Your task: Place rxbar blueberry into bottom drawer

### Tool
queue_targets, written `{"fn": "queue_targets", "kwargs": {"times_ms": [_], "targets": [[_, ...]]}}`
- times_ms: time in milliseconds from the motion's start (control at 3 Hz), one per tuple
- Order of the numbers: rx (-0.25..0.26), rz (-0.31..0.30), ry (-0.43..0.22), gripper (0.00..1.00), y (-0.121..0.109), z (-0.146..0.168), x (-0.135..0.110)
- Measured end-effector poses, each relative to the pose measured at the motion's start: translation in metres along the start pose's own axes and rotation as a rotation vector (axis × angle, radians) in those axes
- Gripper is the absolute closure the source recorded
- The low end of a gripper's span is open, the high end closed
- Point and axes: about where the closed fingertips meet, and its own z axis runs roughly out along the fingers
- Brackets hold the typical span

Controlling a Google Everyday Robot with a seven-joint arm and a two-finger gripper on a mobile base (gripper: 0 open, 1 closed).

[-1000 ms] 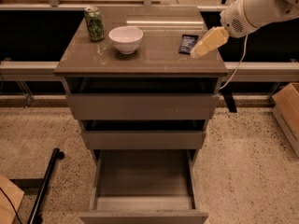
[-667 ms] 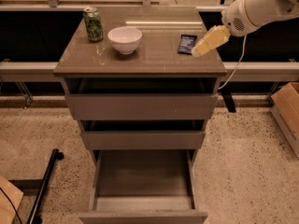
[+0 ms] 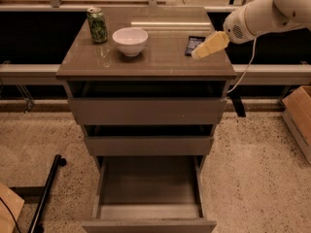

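Jaws: state unclear; gripper (image 3: 198,53) edged lower-left, tip at rxbar blueberry (image 3: 193,42) right edge.

Navy rxbar blueberry (image 3: 193,43) flat beside pincer (image 3: 198,54)

white, rounded arm (image 3: 272,11) with a small round grille (image 3: 237,31) and a thin pale cable (image 3: 247,64). its cream claw (image 3: 198,54) is over the right side of the bench (image 3: 160,62).
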Motion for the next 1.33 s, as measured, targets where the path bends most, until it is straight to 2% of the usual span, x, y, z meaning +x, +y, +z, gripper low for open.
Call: {"fn": "queue_targets", "kwargs": {"times_ms": [333,667,1000,1333], "targets": [[0.029,0.059,-0.06,0.0,-0.026,0.016,0.004],[0.036,0.135,-0.121,0.0,-0.055,0.041,0.007],[0.031,0.17,-0.156,0.0,-0.074,0.063,0.004],[0.028,0.169,-0.154,0.0,-0.073,0.065,0.004]]}}
